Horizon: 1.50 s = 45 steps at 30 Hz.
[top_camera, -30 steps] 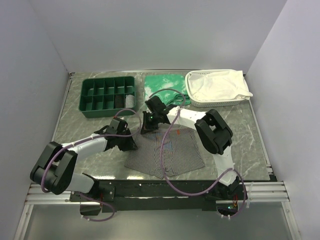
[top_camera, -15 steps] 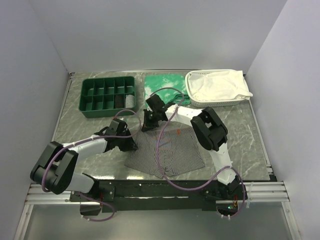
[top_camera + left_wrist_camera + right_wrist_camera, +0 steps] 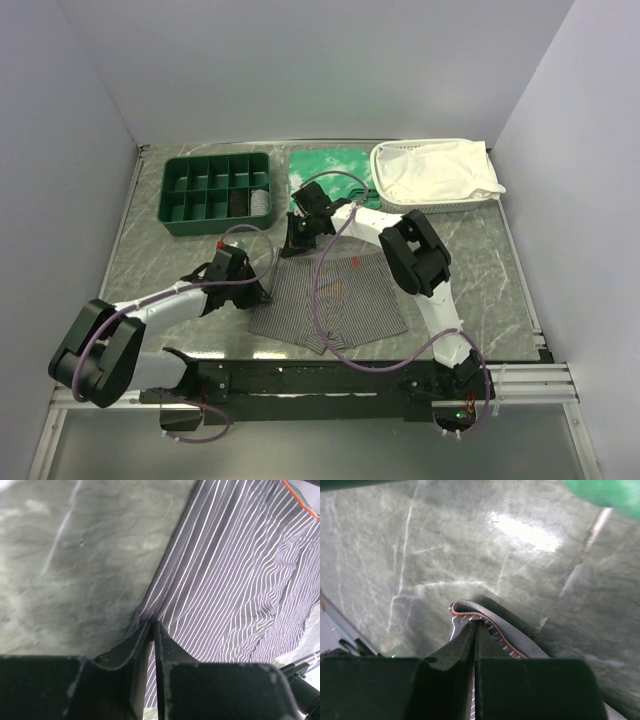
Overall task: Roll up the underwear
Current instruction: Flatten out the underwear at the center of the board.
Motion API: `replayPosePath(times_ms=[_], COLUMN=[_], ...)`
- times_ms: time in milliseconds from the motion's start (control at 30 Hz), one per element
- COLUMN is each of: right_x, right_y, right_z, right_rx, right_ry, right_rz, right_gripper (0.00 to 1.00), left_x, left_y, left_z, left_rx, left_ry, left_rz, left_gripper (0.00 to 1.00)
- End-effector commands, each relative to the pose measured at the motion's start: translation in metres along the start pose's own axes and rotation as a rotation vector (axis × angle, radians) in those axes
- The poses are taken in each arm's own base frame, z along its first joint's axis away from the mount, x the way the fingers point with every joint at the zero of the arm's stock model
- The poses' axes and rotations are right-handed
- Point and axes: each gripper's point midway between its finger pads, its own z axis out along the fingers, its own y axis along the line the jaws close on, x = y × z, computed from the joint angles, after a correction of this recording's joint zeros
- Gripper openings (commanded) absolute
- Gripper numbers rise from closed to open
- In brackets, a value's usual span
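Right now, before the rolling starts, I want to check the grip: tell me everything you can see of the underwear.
Grey boxer briefs of soft pinstriped fabric, the underwear lies spread mostly flat on the table, waistband at the far edge, legs toward the arm bases. A small orange-red tag sits on the waistband. The left gripper pinches its left side edge; the right gripper is shut on the waistband's far left corner, which curls up there.

Underwear (image 3: 360, 305) on table (image 3: 500, 270) (tray (image 3: 200, 228) behind)
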Motion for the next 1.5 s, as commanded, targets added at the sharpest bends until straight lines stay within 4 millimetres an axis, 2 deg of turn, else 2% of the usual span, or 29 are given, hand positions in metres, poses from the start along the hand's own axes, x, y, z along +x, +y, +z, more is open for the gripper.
replayPosePath(times_ms=[0, 33, 67, 100, 133, 167, 200, 233, 267, 300, 367, 400, 433, 467, 500, 567, 600, 700, 733, 767, 800, 833, 1033, 1067, 1233, 1367, 1433, 1467], right_x=[-0.014, -0.010, -0.011, -0.018, -0.016, -0.016, -0.024, -0.020, -0.024, -0.026, -0.021, -0.025, -0.016, -0.013, -0.012, -0.009, -0.006, -0.002, -0.003, -0.004, 0.001, 0.000, -0.001, -0.006, -0.004, 0.005, 0.008, 0.016], right_y=[0.024, 0.026, 0.031, 0.044, 0.043, 0.049, 0.062, 0.061, 0.059, 0.064, 0.050, 0.049, 0.035, 0.025, 0.013, 0.002, -0.011, -0.029, -0.034, -0.034, -0.041, -0.045, -0.054, -0.055, -0.070, -0.080, -0.092, -0.102], right_z=[-0.008, -0.012, -0.017, -0.031, -0.036, -0.044, -0.061, -0.067, -0.074, -0.088, -0.096, -0.108, -0.107, -0.110, -0.117, -0.129, -0.130, -0.144, -0.148, -0.156, -0.156, -0.159, -0.173, -0.179, -0.187, -0.188, -0.193, -0.195], right_rx=[-0.121, -0.141, -0.159, -0.192, -0.198, -0.227, -0.265, -0.266, -0.256, -0.256, -0.220, -0.198, -0.157, -0.113, -0.060, -0.003, 0.041, 0.104, 0.129, 0.133, 0.149, 0.162, 0.189, 0.201, 0.257, 0.304, 0.358, 0.390], right_ry=[-0.020, -0.012, -0.021, -0.054, -0.057, -0.063, -0.107, -0.110, -0.131, -0.158, -0.166, -0.211, -0.208, -0.214, -0.244, -0.276, -0.287, -0.327, -0.354, -0.383, -0.387, -0.407, -0.497, -0.540, -0.583, -0.551, -0.572, -0.563], right_rz=[-0.044, -0.045, -0.059, -0.083, -0.083, -0.092, -0.118, -0.119, -0.118, -0.124, -0.101, -0.101, -0.085, -0.083, -0.078, -0.084, -0.071, -0.032, -0.026, -0.006, 0.007, 0.021, 0.067, 0.075, 0.147, 0.148, 0.196, 0.217], right_gripper=[0.08, 0.09, 0.09, 0.11, 0.12, 0.13, 0.16, 0.17, 0.18, 0.18, 0.18, 0.19, 0.19, 0.22, 0.25, 0.31, 0.32, 0.36, 0.47, 0.82, 0.94, 1.00, 1.00, 1.00, 1.00, 1.00, 1.00, 1.00], left_x=[0.013, 0.012, 0.005, -0.003, -0.004, -0.017, -0.021, -0.028, -0.036, -0.040, -0.048, -0.052, -0.057, -0.059, -0.062, -0.067, -0.070, -0.073, -0.077, -0.076, -0.076, -0.078, -0.088, -0.089, -0.098, -0.102, -0.103, -0.105], left_y=[0.047, 0.050, 0.041, 0.043, 0.047, 0.036, 0.033, 0.031, 0.022, 0.018, 0.005, 0.000, -0.007, -0.013, -0.017, -0.026, -0.030, -0.038, -0.041, -0.041, -0.045, -0.049, -0.065, -0.066, -0.066, -0.068, -0.069, -0.069], left_z=[-0.009, -0.013, -0.018, -0.021, -0.027, -0.034, -0.039, -0.044, -0.052, -0.056, -0.065, -0.069, -0.072, -0.075, -0.077, -0.082, -0.083, -0.085, -0.087, -0.084, -0.084, -0.084, -0.080, -0.080, -0.085, -0.089, -0.088, -0.086], left_rx=[-0.202, -0.225, -0.210, -0.238, -0.267, -0.243, -0.246, -0.250, -0.230, -0.218, -0.188, -0.173, -0.156, -0.133, -0.120, -0.090, -0.074, -0.059, -0.055, -0.061, -0.049, -0.041, -0.006, -0.006, -0.021, -0.019, -0.012, -0.010], left_ry=[0.010, 0.006, -0.014, -0.054, -0.058, -0.101, -0.120, -0.151, -0.176, -0.187, -0.208, -0.216, -0.230, -0.239, -0.248, -0.263, -0.271, -0.266, -0.272, -0.260, -0.254, -0.254, -0.252, -0.257, -0.300, -0.318, -0.326, -0.329], left_rz=[-0.004, -0.006, -0.007, -0.006, -0.004, -0.004, -0.003, -0.003, 0.002, 0.009, 0.018, 0.023, 0.025, 0.033, 0.037, 0.048, 0.054, 0.084, 0.091, 0.097, 0.106, 0.122, 0.142, 0.142, 0.133, 0.173, 0.203, 0.209], left_gripper=[0.17, 0.20, 0.25, 0.30, 0.34, 0.36, 0.39, 0.52, 0.53, 0.54, 0.57, 0.60, 0.71, 0.77, 0.87, 0.99, 0.97, 0.96, 0.97, 0.96, 0.97, 0.96, 0.96, 0.96, 0.96, 0.96, 0.96, 0.96])
